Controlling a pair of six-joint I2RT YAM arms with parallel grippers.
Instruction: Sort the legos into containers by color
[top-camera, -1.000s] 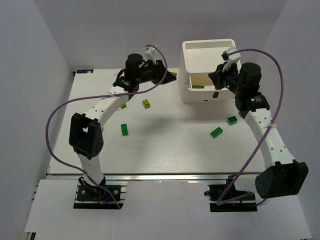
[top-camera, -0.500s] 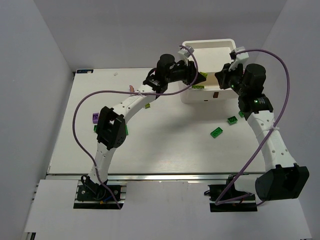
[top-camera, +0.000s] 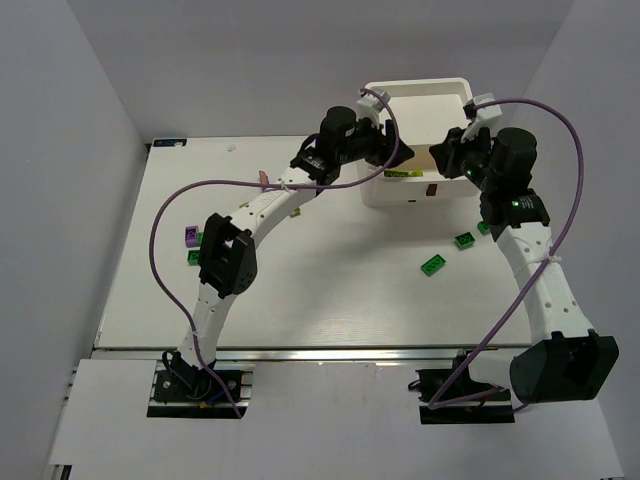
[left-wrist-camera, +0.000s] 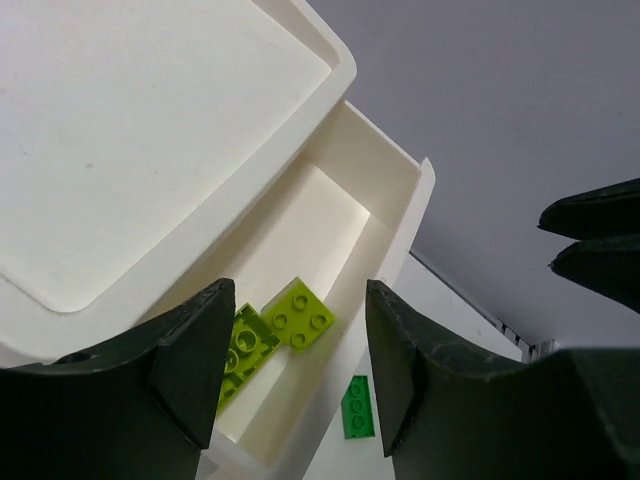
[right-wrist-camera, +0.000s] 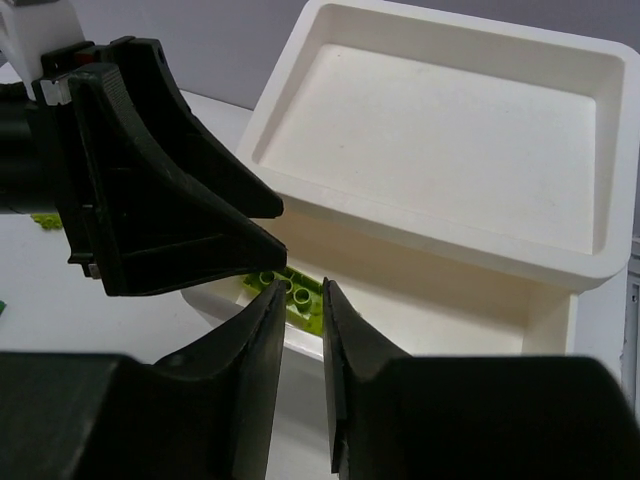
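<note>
The white container unit (top-camera: 415, 88) stands at the back with its top tray bare and its upper drawer (top-camera: 408, 181) pulled out. Two yellow-green legos (left-wrist-camera: 298, 312) lie in that drawer, one (left-wrist-camera: 240, 355) upside down. My left gripper (left-wrist-camera: 298, 290) is open and empty just above them, also seen from above (top-camera: 392, 150). My right gripper (right-wrist-camera: 303, 290) hovers over the drawer's front edge, its jaws nearly shut with nothing between them; it is at the unit's right (top-camera: 440, 158). Green legos (top-camera: 433, 265) (top-camera: 465, 240) lie on the table to the right.
A purple lego (top-camera: 189, 235) and a green one (top-camera: 193, 257) lie at the left by the left arm's elbow. A small pink piece (top-camera: 262, 178) lies further back. A green lego (left-wrist-camera: 358, 407) lies on the table beside the drawer. The drawer's brown handle (top-camera: 432, 188) faces forward.
My left arm swung right from the table's middle to the open drawer carrying a yellow-green lego, then let it go into the drawer. My right gripper barely moved.
</note>
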